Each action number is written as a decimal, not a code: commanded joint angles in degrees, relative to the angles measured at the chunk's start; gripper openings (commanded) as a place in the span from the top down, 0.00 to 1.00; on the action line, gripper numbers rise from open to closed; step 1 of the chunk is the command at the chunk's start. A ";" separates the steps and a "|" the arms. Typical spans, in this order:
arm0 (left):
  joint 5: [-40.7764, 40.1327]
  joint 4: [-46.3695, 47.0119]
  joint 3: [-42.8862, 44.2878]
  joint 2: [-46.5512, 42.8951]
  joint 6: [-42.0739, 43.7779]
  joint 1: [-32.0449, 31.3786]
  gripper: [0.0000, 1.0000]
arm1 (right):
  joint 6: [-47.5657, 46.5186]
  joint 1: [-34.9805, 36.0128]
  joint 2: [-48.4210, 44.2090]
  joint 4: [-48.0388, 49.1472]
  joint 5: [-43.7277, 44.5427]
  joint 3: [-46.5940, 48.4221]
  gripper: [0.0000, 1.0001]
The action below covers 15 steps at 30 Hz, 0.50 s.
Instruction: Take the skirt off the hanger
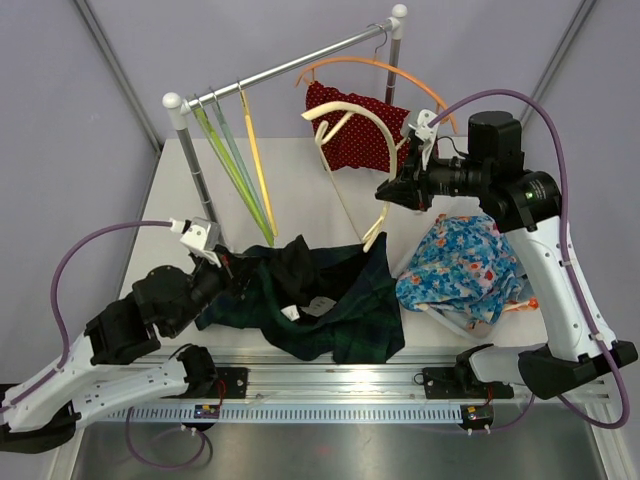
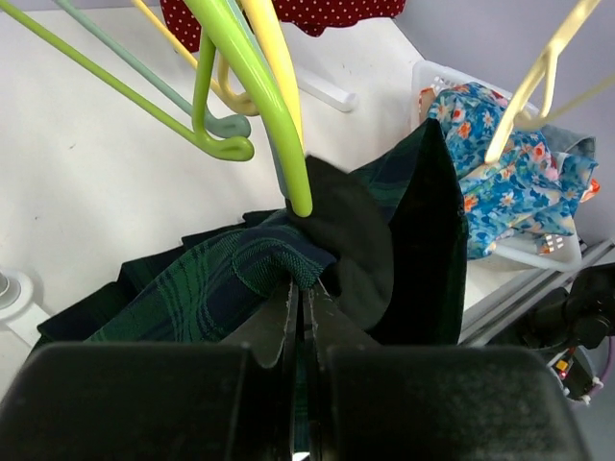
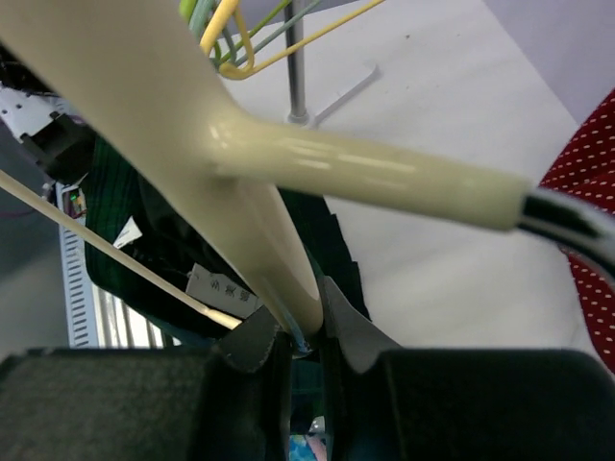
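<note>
Skirt (image 1: 330,300) first: the dark green plaid one lies in a crumpled heap on the table (image 1: 300,195), in the lower centre of the overhead view, between my two arms. My left gripper (image 2: 303,288) is pinched closed on a fold of it at the heap's left edge. In the left wrist view the plaid cloth bunches right at my fingertips. My right gripper (image 3: 307,336) is clamped on the cream hanger (image 1: 345,110) and holds it up off the table, right of centre in the overhead view. Its curved shoulder sits high and one end points down toward the skirt's right edge.

As I judge it, the job is most of the way done. The bulk of the skirt rests on the table rather than hanging, and the hanger's upper arm shows bare. I cannot confirm whether the hanger's lower end, which comes close to the cloth near the centre of the overhead frame, is free of the skirt or caught in it. The right wrist view shows the thin bar (image 3: 96,235) crossing above the plaid and a white label (image 3: 223,286), but not whether it touches the cloth. What is left is to draw hanger and skirt fully apart, then release the skirt.
</note>
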 commanded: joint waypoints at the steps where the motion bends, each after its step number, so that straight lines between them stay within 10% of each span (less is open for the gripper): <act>1: -1.98 12.57 -1.03 -1.41 1.95 0.11 1.00 | 1.44 0.49 0.71 2.92 5.15 5.34 1.00; 4: -1.47 17.33 -4.37 -1.85 2.92 0.19 1.00 | -1.80 0.58 0.98 0.37 10.77 5.61 1.00; 9: 3.54 12.70 -5.43 -2.37 2.57 0.11 0.29 | -7.17 0.50 -2.44 -2.88 18.77 -0.18 1.00; 15: 10.65 3.99 -0.78 -10.63 5.55 0.11 0.03 | -14.20 0.49 -4.91 -11.05 27.39 -2.39 1.00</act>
